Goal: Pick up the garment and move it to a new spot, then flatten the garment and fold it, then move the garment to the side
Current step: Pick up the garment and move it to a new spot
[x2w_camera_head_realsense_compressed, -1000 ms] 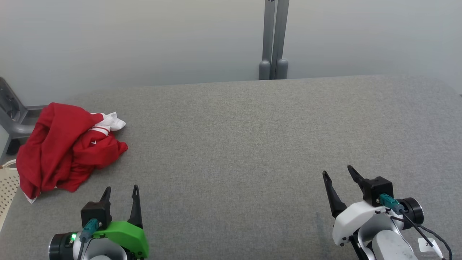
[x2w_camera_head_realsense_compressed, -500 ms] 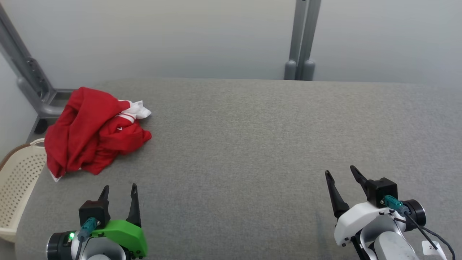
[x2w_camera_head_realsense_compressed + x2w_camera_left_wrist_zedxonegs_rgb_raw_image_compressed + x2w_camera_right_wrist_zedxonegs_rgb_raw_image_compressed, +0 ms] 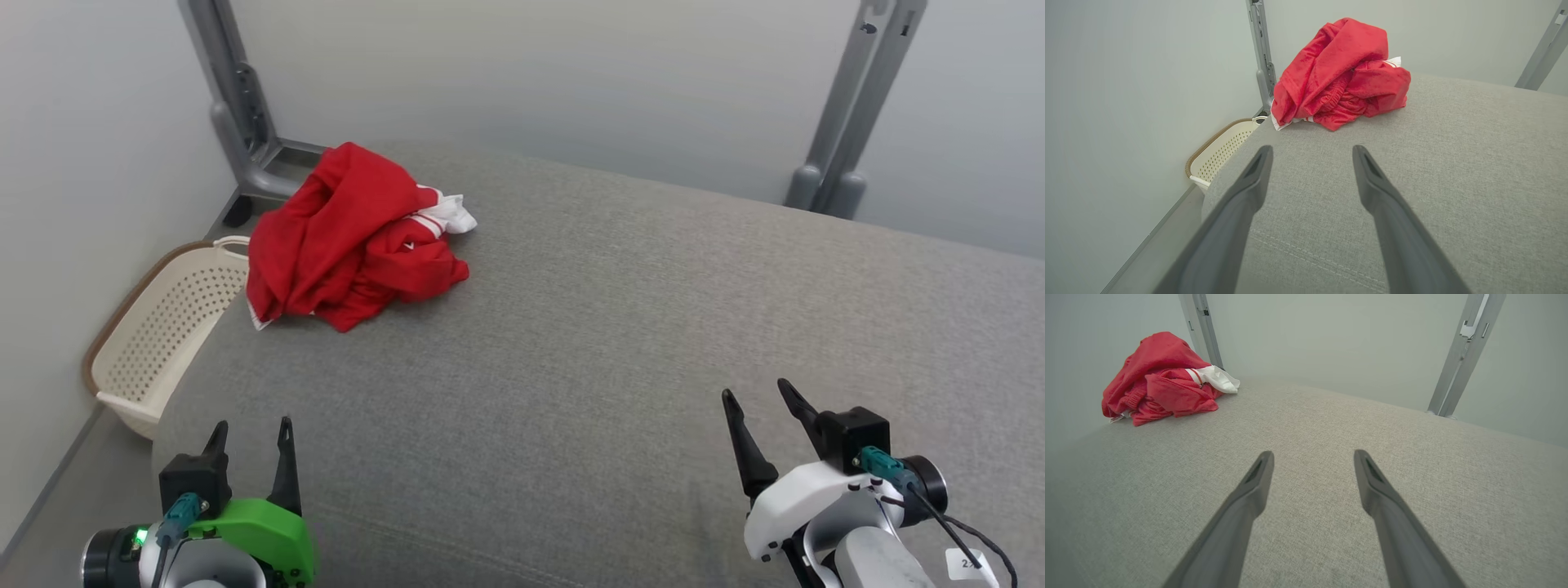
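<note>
I saw the red garment lying in a crumpled heap on the grey desk, at the corner just beside the far end of the cream basket. The basket itself stood down off the desk's edge against the wall. I could not tell whether the cloth touched the basket. A white part with red stripes poked out of the heap on the side away from the basket. My left hand sat over the desk near the basket's near end, its two dark fingers spread wide and holding nothing, and they pointed along the desk's edge that ran by the basket. My right hand was well apart from the basket, over the opposite side of the desk, also spread wide and empty. A grey metal post rose just behind the basket's far end, and a second post stood well apart from the basket, past the desk's far edge.
</note>
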`<state>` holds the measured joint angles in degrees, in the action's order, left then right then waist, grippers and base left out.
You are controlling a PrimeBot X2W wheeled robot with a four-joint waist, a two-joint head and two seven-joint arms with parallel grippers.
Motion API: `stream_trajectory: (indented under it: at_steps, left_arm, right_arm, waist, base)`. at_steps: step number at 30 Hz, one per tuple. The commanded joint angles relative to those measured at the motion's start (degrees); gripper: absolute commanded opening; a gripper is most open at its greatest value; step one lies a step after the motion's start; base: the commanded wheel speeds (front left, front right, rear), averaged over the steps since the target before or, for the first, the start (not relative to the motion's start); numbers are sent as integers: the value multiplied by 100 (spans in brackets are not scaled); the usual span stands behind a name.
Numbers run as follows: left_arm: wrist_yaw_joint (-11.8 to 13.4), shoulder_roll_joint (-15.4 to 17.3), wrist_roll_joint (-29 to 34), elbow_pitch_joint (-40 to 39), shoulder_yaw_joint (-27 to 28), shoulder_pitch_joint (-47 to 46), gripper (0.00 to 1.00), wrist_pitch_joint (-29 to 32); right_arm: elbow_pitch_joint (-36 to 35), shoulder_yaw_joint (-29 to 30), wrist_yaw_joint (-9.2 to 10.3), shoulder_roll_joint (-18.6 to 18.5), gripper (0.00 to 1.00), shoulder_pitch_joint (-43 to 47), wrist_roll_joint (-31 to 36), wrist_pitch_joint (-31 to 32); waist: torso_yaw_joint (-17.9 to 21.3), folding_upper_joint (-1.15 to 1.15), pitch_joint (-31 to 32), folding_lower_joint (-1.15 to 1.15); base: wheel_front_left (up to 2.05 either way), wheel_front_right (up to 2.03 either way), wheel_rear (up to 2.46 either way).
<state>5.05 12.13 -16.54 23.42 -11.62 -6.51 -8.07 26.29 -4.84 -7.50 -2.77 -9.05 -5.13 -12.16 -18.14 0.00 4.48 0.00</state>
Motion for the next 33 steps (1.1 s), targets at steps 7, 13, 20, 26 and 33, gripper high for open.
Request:
stream_trajectory:
  at_steps: [7,13,20,26,33]
  left_arm:
    - [32,134,-101,-166,38,104,100,138]
    - [-251,210,-283,-36,-37,-451,100,675]
    - [-554,158,-504,603,-144,-1653,100,1588]
    - [-829,119,-678,1143,-226,-2871,100,2315]
    - [-960,275,-713,1645,-280,-4120,100,3034]
  right_arm:
    - [96,-73,1,-20,100,-89,-80,-85]
    - [85,-125,2,-22,100,-112,0,-96]
    - [-43,-223,1,-21,100,-129,148,72]
    - [-374,-382,2,-21,100,-270,449,347]
    - [-988,-643,2,-21,100,-474,834,694]
  waist:
    - [-546,0,-72,0]
    - [-523,0,-134,0]
    - [-307,0,-363,0]
    - [31,0,-906,0]
    - [476,0,-1662,0]
  base:
    - [0,0,0]
    - [0,0,0]
    - [0,0,0]
    - [0,0,0]
    - [0,0,0]
